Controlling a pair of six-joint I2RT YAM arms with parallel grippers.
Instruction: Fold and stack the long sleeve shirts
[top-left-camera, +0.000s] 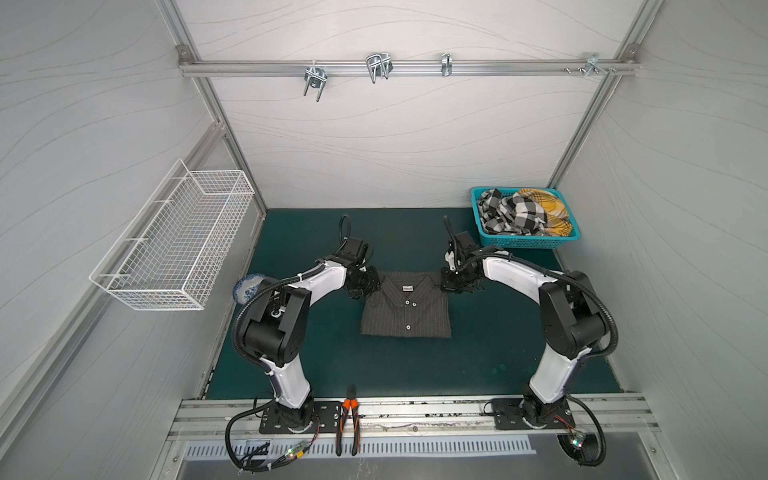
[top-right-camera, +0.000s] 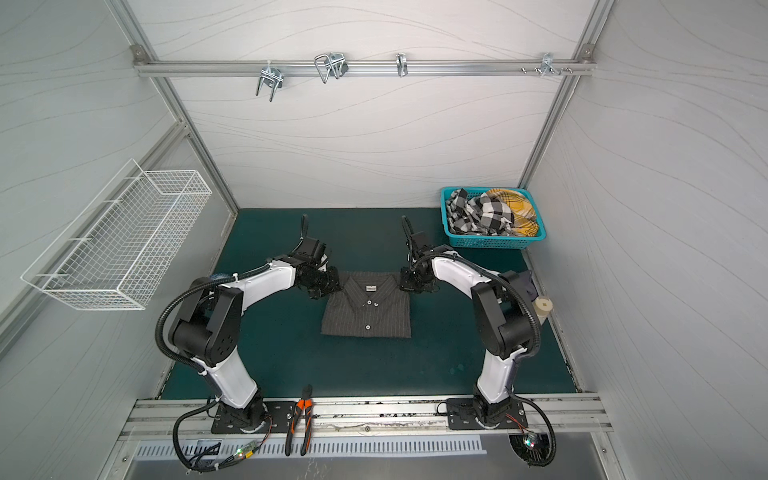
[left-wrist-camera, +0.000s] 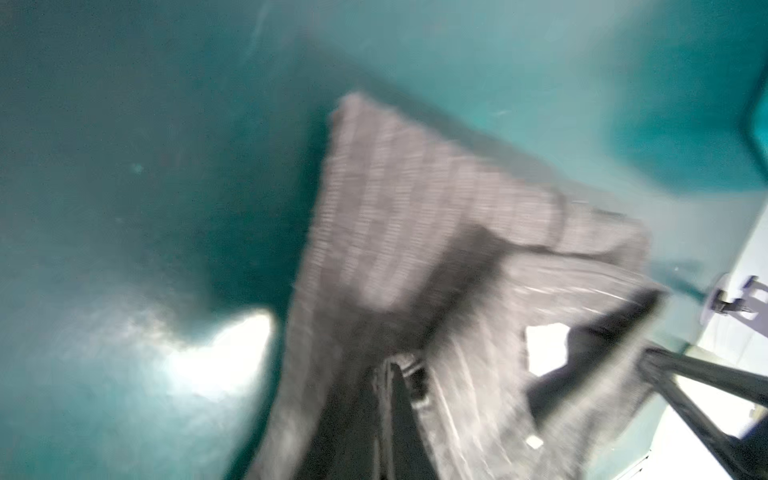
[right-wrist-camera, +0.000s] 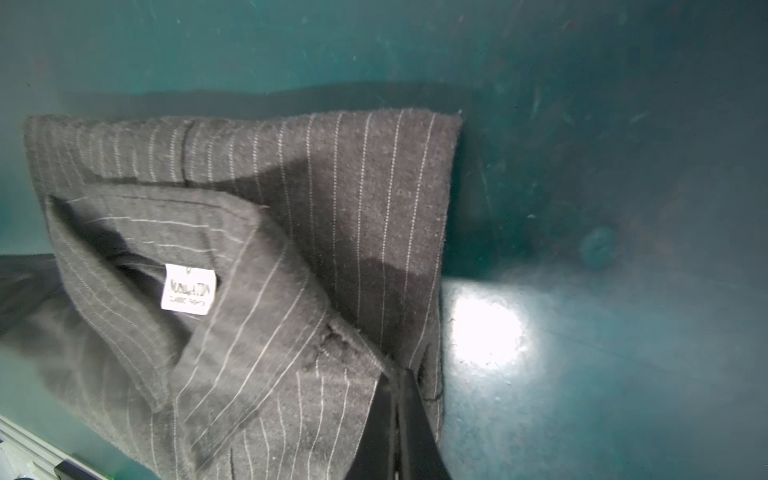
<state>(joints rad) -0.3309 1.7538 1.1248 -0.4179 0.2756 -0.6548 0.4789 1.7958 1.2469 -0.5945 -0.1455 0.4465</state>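
We see 1 dark grey pinstriped shirt lying folded into a rectangle in the middle of the green counter. Its collar points toward the back wall, and white buttons run down the front. In both top views the 2 arms reach in from either side and meet the shirt at its 2 far corners, beside the collar.

The left fingers are closed, with grey cloth bunched on both sides of them. The left wrist view is blurred, so we cannot tell how much cloth they hold. The right fingers are pressed together on the edge of the shirt at its shoulder corner, with the pinstriped cloth pinched between them. A white label shows inside the neck nearby.

At the far right corner of the counter stands a blue basket, well apart from the shirt. It is heaped with black-and-white checked cloth and yellow checked cloth. A white wire basket hangs on the left wall. Orange-handled pliers lie on the metal rail at the front, between the 2 arm bases. A blue-and-white dish peeks out behind the left arm.
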